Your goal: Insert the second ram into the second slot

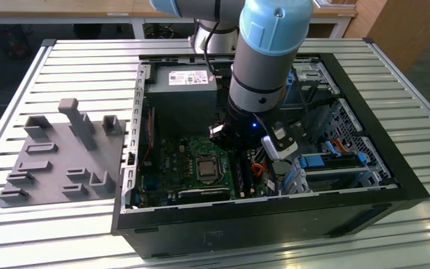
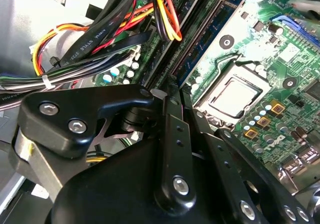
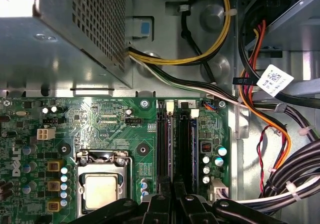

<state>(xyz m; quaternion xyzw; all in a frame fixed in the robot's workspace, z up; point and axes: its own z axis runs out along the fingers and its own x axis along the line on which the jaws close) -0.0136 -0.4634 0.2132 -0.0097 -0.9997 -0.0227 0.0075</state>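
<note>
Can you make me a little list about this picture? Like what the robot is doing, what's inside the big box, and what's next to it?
place: open computer case on a slatted metal table
arm: reaches down into the case
gripper: low over the memory slots, by the processor socket
slots: long dark pair on the green motherboard
second ram: cannot tell whether it is held or seated
cables: orange, red, yellow and black, beside the board
outside the case: grey holder tray, on the exterior view's left

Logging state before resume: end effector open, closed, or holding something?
End effector: cannot be told; it sits low over the RAM slots.
</note>
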